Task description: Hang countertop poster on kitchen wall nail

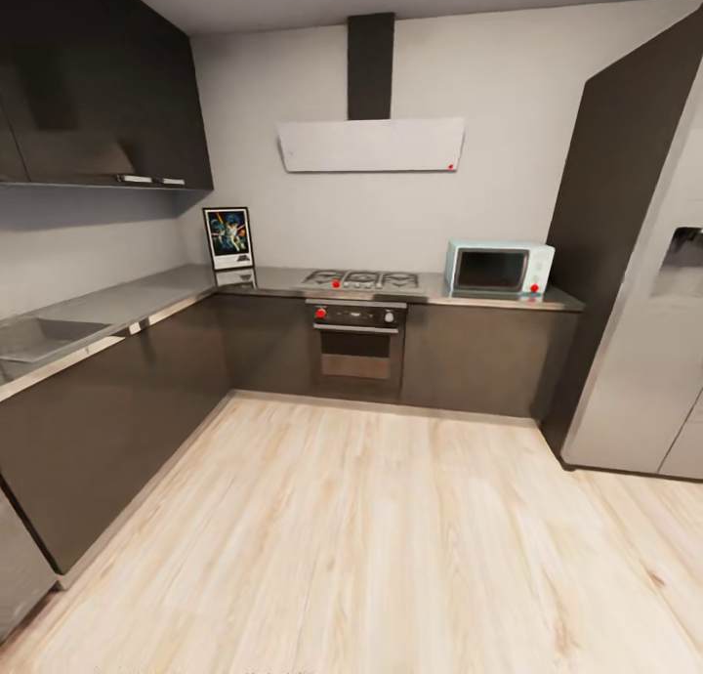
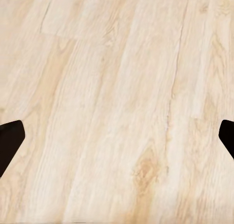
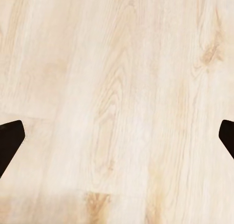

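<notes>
Kitchen, L-shaped: glossy grey kitchen countertop [image 1: 137,298] over dark cabinets, pale wood floor [image 1: 391,547] below. Poster [image 1: 228,237]: upright against the back wall at the counter's corner, left of centre, beside the hob [image 1: 361,280]. Left gripper [image 2: 117,141] and right gripper [image 3: 117,141]: jaws spread wide, empty, over floor. Wall nails: too small to make out. Risks: poster may topple or slide on the slick top if nudged; the corner crowds the base's approach.

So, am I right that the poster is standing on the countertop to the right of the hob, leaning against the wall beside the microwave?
Not quite: in the head view the poster stands on the countertop left of the hob, in the corner against the wall. The microwave sits on the hob's other side, well apart from it.
</notes>
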Controlling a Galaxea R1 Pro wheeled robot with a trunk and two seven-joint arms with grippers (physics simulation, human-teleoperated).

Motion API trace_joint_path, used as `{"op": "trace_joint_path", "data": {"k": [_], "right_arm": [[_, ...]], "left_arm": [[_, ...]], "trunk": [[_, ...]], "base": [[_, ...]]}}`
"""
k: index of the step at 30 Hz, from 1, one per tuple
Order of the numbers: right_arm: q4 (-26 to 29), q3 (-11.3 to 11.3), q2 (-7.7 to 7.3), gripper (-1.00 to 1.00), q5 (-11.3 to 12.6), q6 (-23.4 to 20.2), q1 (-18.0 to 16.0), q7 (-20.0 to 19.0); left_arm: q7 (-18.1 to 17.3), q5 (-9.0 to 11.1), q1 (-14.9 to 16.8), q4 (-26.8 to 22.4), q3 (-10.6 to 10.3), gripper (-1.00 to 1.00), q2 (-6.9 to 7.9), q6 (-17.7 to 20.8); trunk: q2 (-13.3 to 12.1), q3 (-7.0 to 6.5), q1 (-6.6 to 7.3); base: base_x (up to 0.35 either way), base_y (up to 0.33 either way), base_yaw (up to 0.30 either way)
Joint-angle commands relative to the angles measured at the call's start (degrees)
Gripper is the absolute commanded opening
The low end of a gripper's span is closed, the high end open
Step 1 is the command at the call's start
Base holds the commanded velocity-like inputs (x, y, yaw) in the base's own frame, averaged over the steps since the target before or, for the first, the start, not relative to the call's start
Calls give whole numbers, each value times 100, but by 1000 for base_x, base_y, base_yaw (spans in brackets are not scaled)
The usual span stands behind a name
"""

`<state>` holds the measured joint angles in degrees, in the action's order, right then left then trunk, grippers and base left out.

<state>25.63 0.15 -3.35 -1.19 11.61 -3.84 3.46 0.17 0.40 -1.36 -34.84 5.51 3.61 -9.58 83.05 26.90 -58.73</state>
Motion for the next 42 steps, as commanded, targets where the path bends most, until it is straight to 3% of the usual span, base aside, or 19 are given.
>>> {"op": "trace_joint_path", "data": {"k": [1,10,17,42], "right_arm": [[-4,2,0,100,-13,16,-3,18],[-5,3,-8,100,-13,17,-3,23],[-5,3,-13,100,-13,14,-3,23],[-111,2,-35,100,-21,8,-3,5]], "left_arm": [[2,4,-2,-5,3,100,-1,-9],[1,4,-4,-5,3,100,-1,-8],[1,4,-3,-5,3,100,-1,-5],[-8,4,-4,-5,3,100,-1,-14]], "trunk": [[3,6,0],[3,27,0],[3,41,0],[3,43,0]], "base": [[0,0,277],[14,0,277],[246,3,218],[333,82,10]]}}
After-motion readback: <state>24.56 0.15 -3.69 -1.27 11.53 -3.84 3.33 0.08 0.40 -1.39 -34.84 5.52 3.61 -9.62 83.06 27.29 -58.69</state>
